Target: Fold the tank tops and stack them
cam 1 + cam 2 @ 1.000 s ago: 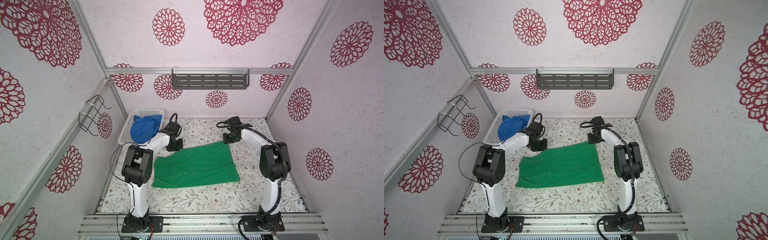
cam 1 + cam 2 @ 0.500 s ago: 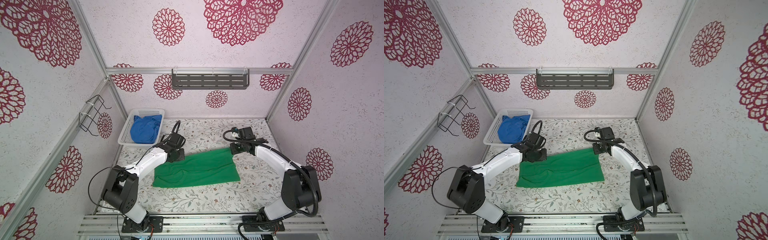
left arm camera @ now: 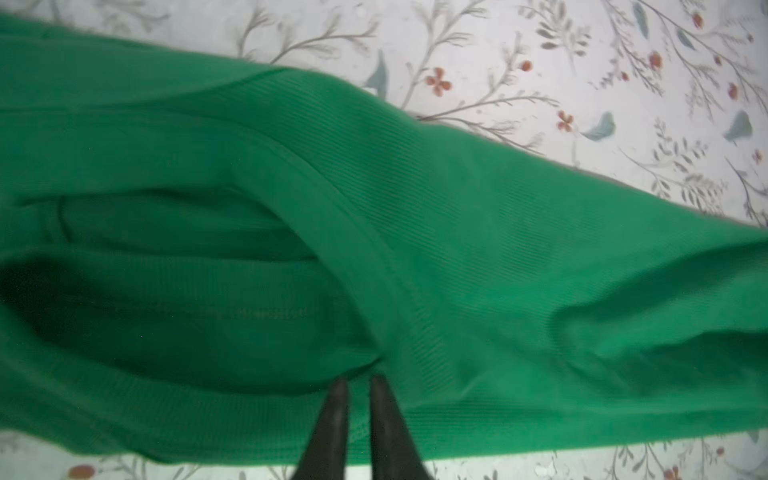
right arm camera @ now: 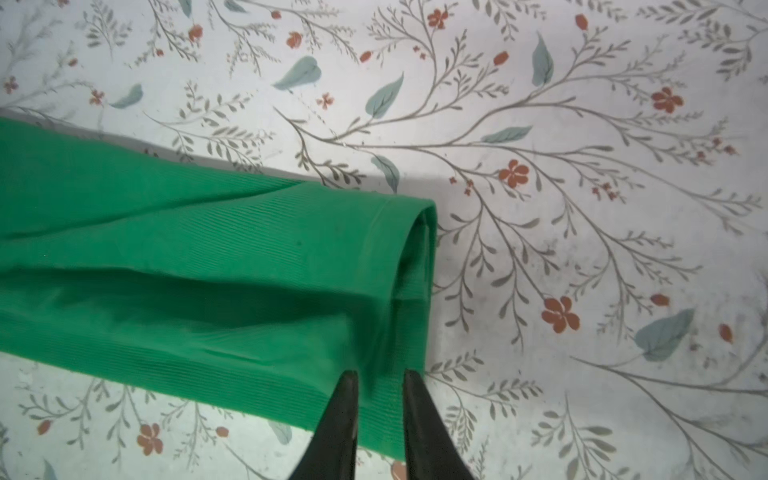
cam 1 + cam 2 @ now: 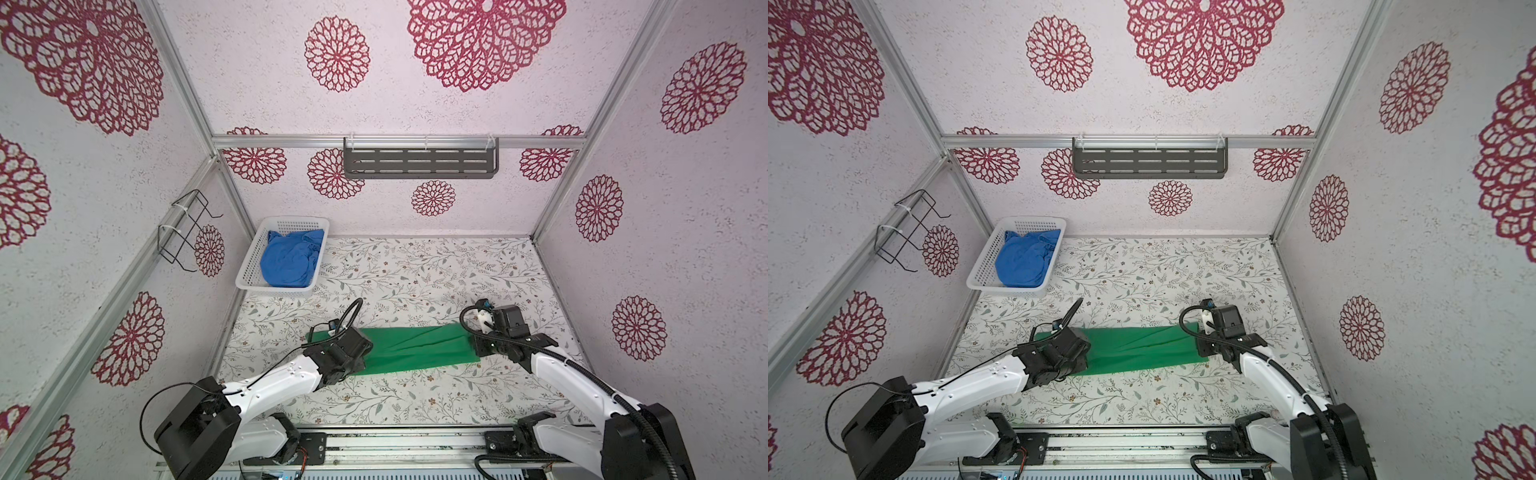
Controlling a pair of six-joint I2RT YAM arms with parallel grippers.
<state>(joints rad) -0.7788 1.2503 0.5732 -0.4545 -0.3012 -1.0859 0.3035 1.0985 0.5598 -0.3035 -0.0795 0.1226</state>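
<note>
**Green top folded into a band, both claws slightly apart at its ends**

The green tank top (image 5: 415, 347) lies on the near half of the desk as a long, narrow band running left to right, folded lengthwise, with soft creases along it. It is ribbed bright green cloth. Its right end shows a stitched hem doubled over on itself (image 4: 409, 257), and its left end shows a curved bound edge with a shadowed hollow beneath it (image 3: 332, 199). The blue tank top (image 5: 291, 262) sits crumpled in the white basket (image 5: 272, 290) at the far left corner, well apart from the green one.

The left claw (image 3: 359, 382) hangs over the left end of the band with its two dark fingers a narrow gap apart and green cloth showing between them. The right claw (image 4: 376, 376) hangs over the right end, just inside the hem, with a slightly wider gap. Whether either tip presses on the cloth I cannot tell.

The walls (image 5: 478, 108) are pale with large red flower prints. The desk (image 5: 415, 274) has a pale cover printed with leaves and small flowers. A grey slotted shelf (image 5: 419, 164) hangs on the far wall, and a black wire rack (image 5: 189, 232) on the left wall.
</note>
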